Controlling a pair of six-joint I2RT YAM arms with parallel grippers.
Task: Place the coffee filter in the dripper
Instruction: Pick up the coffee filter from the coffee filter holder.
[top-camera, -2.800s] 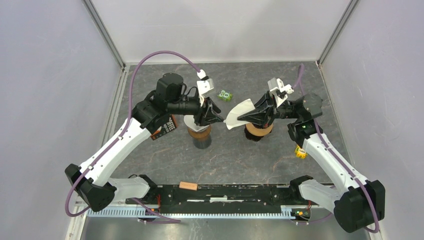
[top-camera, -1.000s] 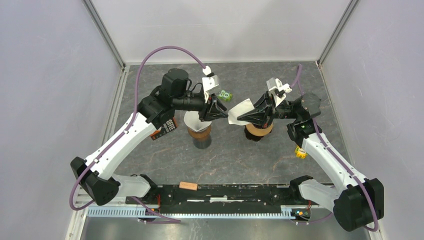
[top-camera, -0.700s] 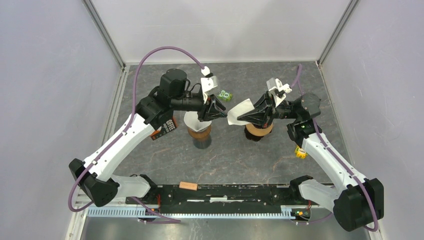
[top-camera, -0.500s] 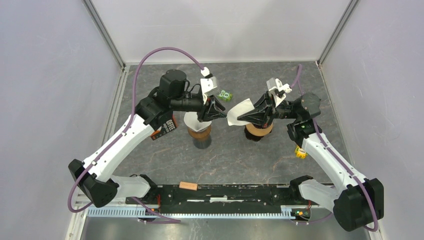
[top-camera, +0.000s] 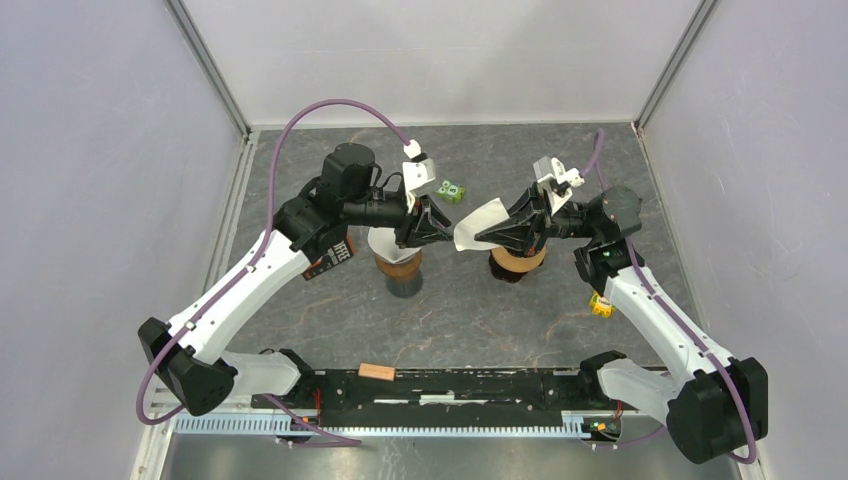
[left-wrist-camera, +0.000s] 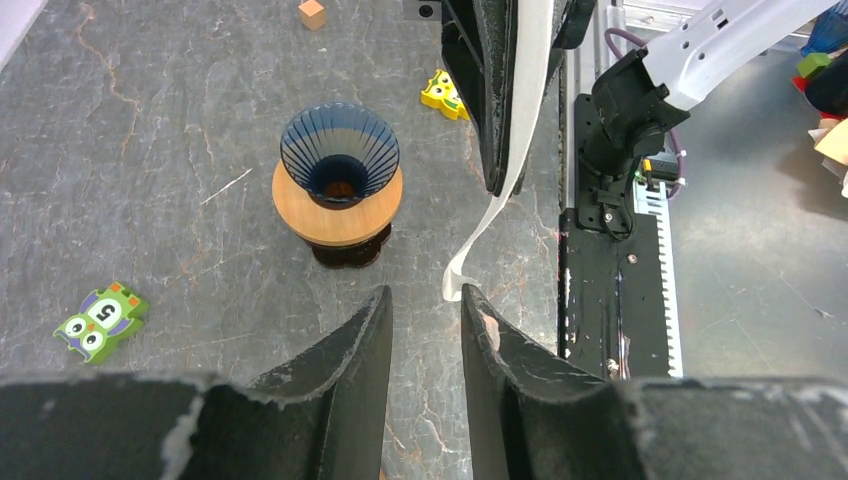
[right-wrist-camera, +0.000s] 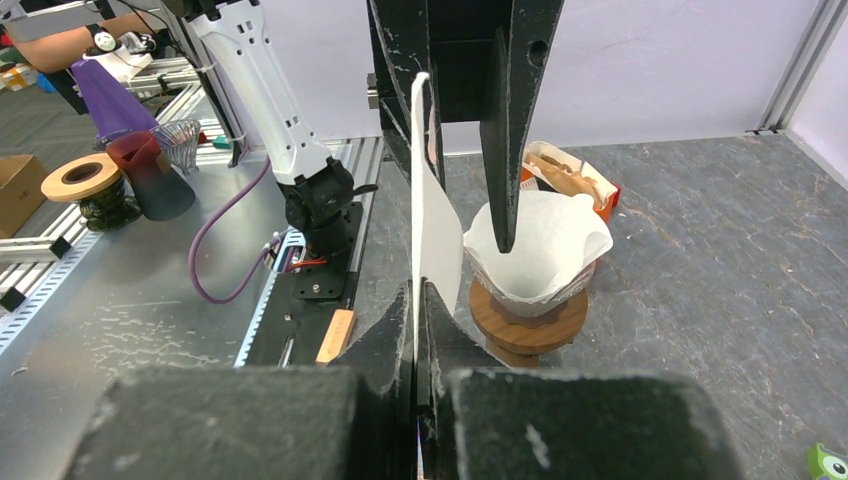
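Grey, stone-patterned table top (top-camera: 470, 320) with pale veins, enclosed on three sides by plain lilac-white wall panels (top-camera: 100, 200). Aluminium posts (top-camera: 207, 65) mark the two far corners. A toothed metal rail (top-camera: 400, 425) runs along the near edge. Lighting is even and soft.

We see a white coffee filter (top-camera: 480, 218); a dark blue ribbed dripper (left-wrist-camera: 339, 150) with a tan wooden ring (left-wrist-camera: 338, 215); a grey veined tabletop (left-wrist-camera: 150, 120); a green owl block (left-wrist-camera: 101, 319).
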